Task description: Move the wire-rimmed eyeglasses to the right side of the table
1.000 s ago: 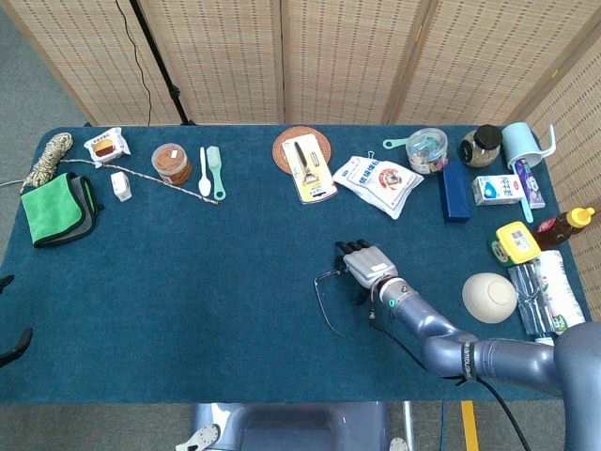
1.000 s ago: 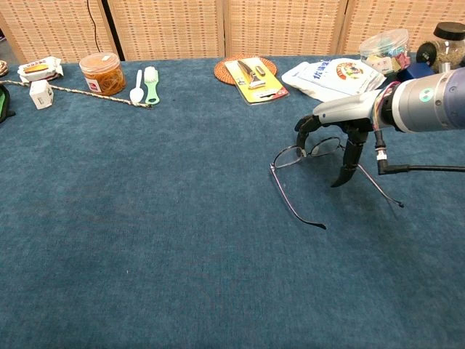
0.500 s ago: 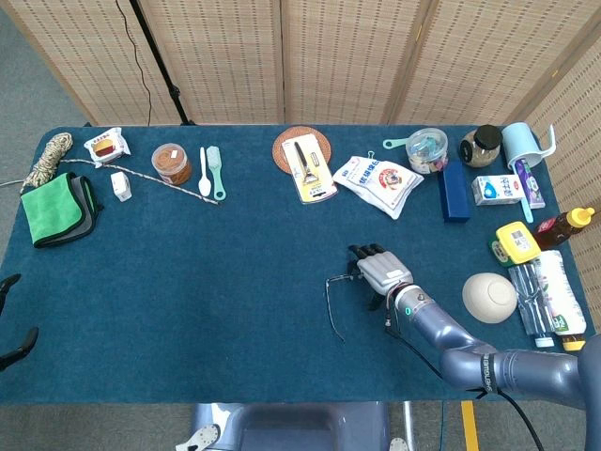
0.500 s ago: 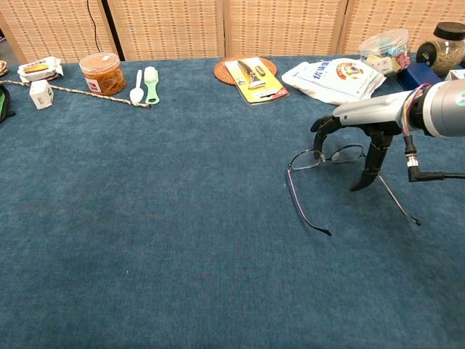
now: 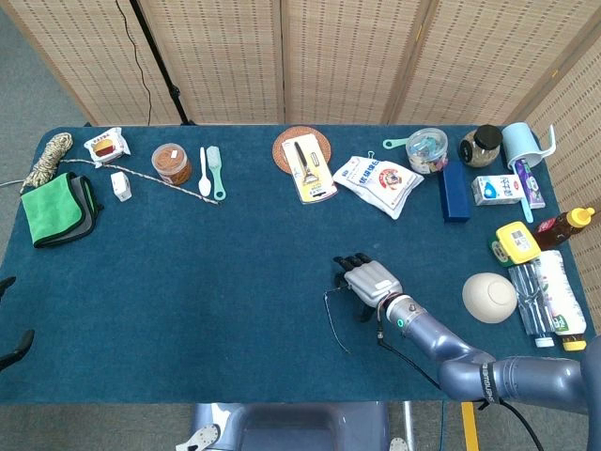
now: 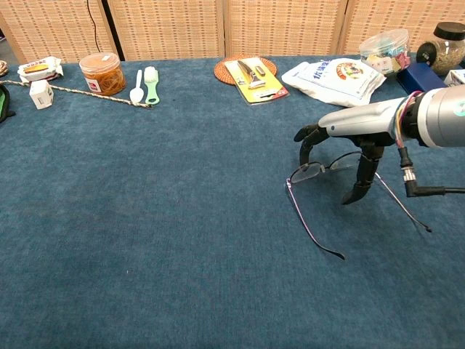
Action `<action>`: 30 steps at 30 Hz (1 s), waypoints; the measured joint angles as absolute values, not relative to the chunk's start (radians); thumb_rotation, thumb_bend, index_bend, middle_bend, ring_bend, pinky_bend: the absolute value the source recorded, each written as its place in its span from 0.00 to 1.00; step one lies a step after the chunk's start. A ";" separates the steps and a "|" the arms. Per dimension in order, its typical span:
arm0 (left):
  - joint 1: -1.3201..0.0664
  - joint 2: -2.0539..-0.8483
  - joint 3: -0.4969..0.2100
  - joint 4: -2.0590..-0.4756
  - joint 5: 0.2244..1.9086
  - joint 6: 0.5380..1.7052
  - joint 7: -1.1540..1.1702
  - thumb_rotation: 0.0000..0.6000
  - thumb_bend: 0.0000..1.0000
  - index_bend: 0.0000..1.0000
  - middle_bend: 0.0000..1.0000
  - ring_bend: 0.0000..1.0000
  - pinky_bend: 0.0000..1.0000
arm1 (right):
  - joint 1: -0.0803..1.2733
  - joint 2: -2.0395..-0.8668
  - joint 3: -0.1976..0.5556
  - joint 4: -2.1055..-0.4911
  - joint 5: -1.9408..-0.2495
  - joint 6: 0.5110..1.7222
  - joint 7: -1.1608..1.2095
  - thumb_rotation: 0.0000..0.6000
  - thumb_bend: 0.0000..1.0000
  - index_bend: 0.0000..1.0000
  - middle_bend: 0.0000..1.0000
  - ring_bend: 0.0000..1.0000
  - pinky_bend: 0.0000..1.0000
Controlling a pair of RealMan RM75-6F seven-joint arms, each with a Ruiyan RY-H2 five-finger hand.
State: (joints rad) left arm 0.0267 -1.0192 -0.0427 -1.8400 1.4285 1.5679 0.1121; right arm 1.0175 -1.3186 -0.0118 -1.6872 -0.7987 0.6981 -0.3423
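The wire-rimmed eyeglasses [image 5: 335,313] lie right of the table's middle, near the front edge, temples unfolded toward me. My right hand [image 5: 368,278] arches over their front frame. In the chest view its dark fingers [image 6: 361,182] reach down on both sides of the lenses [image 6: 309,172] and grip the frame; I cannot tell whether the glasses are lifted or touch the cloth. Of my left hand [image 5: 11,346] only two dark fingertips show at the far left edge of the head view, spread apart with nothing between them.
A beige bowl [image 5: 489,297] sits right of the hand, with a yellow-topped box [image 5: 515,241], bottles and packets along the right edge. A white snack bag [image 5: 378,178] and blue box [image 5: 454,193] lie behind. The blue cloth [image 5: 207,282] stretches to the left.
The right hand carried the glasses rightward, then shifted slightly back left and toward the front edge, the glasses moving with it. The left fingertips barely moved.
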 measured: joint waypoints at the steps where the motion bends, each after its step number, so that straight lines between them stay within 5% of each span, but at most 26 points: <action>1: 0.026 -1.021 -0.042 -1.840 1.429 1.566 0.112 1.00 0.29 0.15 0.00 0.03 0.02 | 1.016 -1.314 -0.015 -1.693 -0.800 0.702 -0.345 1.00 0.20 0.29 0.00 0.00 0.00; 30: 0.025 -1.025 -0.038 -1.846 1.442 1.566 0.117 1.00 0.29 0.15 0.00 0.03 0.02 | 0.944 -1.216 -0.065 -1.794 -0.908 0.741 -0.362 1.00 0.20 0.31 0.00 0.00 0.00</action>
